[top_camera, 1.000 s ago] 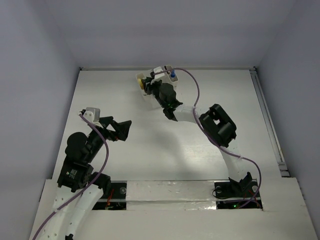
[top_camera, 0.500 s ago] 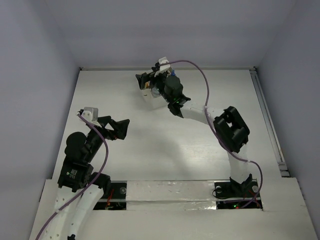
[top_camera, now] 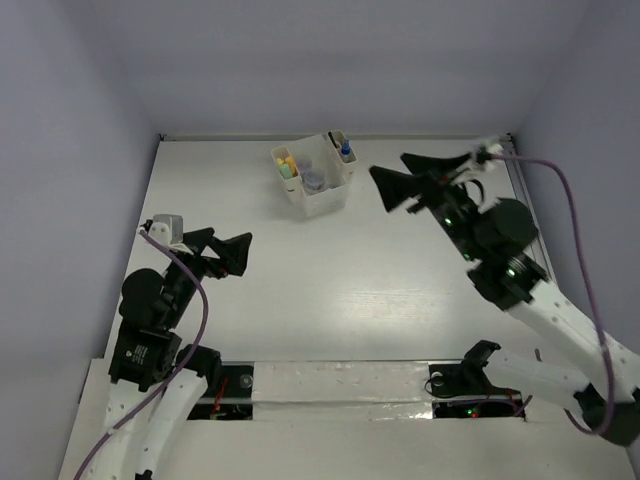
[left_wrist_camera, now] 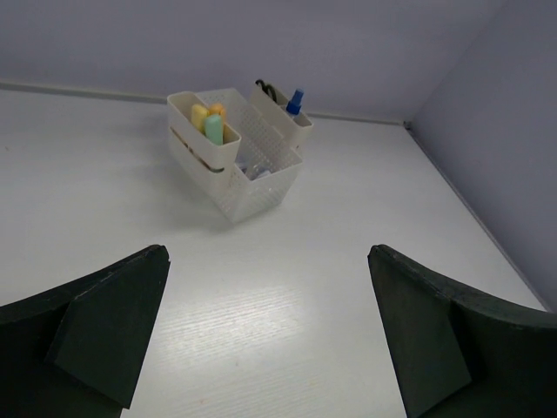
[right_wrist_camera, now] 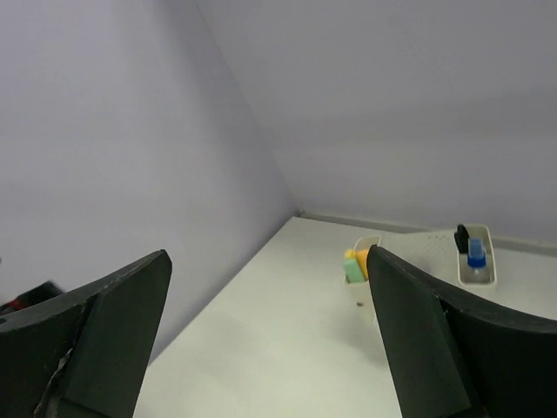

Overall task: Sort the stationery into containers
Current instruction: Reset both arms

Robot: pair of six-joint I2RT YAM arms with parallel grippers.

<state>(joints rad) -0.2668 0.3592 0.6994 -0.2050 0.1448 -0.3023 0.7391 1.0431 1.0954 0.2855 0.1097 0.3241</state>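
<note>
Cream-white organizer (top_camera: 322, 205) sits skewed at upper centre of the top view, near the back edge of the white table (top_camera: 300, 300). The yellow, orange and green pieces (left_wrist_camera: 213, 126) stand upright in its left-end compartment, the blue-capped bottle (left_wrist_camera: 295, 102) is in the narrow slot at its right end, and a purplish item (top_camera: 314, 182) lies in the middle cell; any lettering is too small to read. Left gripper (top_camera: 231, 236), lower left of the top view, has its jaws spread wide with nothing between them and is well apart from the organizer; right gripper (top_camera: 388, 164), upper right and raised high and well away from the organizer, is likewise spread wide, empty and not touching it.
</note>
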